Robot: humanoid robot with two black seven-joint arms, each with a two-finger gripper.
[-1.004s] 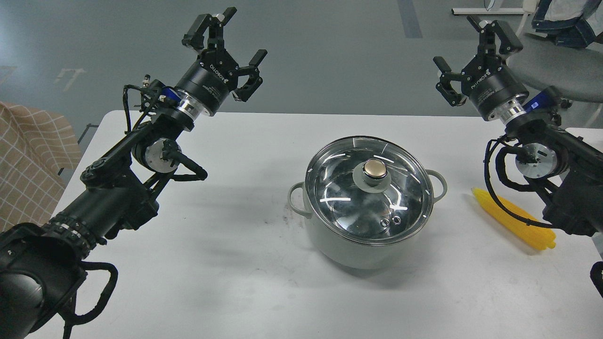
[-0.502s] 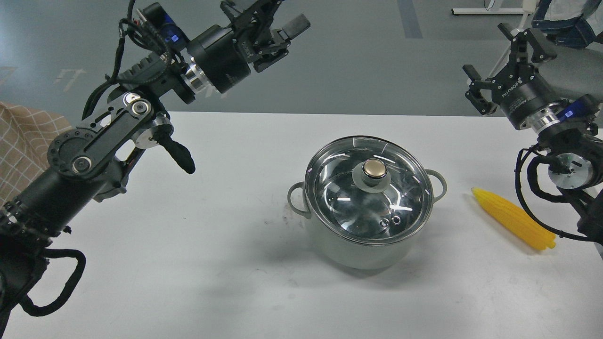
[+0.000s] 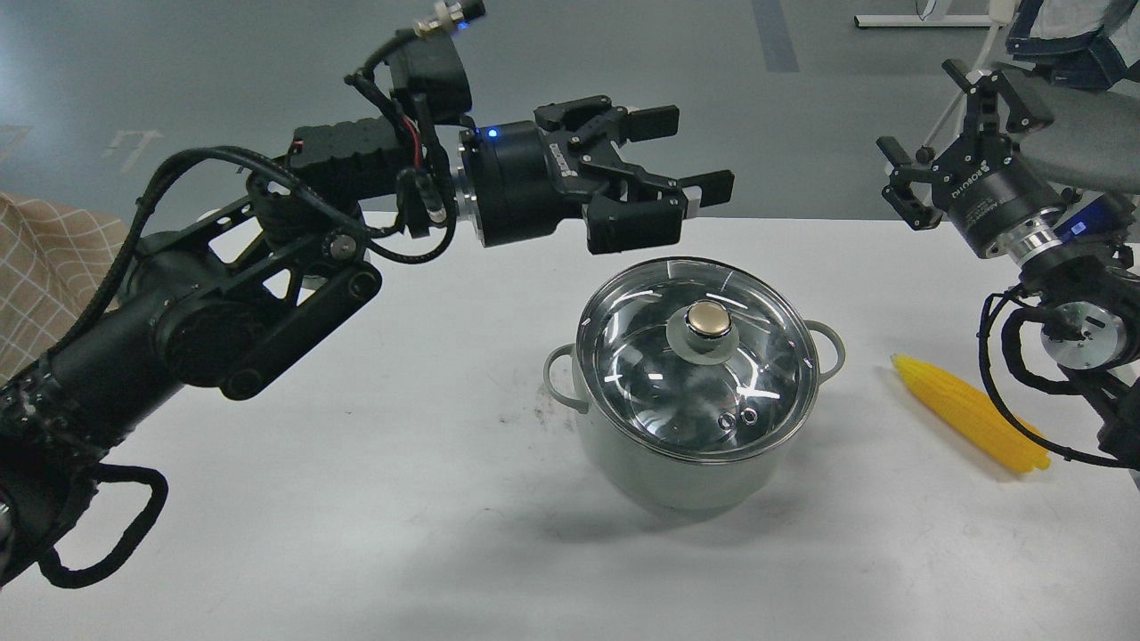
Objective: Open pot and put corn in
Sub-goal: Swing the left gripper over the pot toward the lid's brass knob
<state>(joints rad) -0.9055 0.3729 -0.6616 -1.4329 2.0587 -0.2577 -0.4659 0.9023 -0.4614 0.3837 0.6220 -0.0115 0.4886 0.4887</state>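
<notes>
The pale grey-green pot (image 3: 686,472) stands mid-table with its glass lid (image 3: 659,374) on, brass-coloured knob (image 3: 709,319) on top. Small loop handles stick out left and right. The yellow corn (image 3: 971,413) lies on the table to the pot's right, point toward the pot. My left gripper (image 3: 690,151) is open and empty, reaching in horizontally above and behind the pot's far rim. My right gripper (image 3: 948,116) is open and empty, raised at the far right, above and behind the corn.
The white table (image 3: 356,499) carries only the pot and the corn. A checked cloth (image 3: 44,285) hangs at the left edge. A grey chair (image 3: 1078,125) stands behind my right arm. A black cable of the right arm loops just over the corn's right end.
My left arm has swung right and slightly up, turning its open gripper from pointing up to lying level near the pot. My right gripper has shifted a little right and down. Pot and corn have not moved.
</notes>
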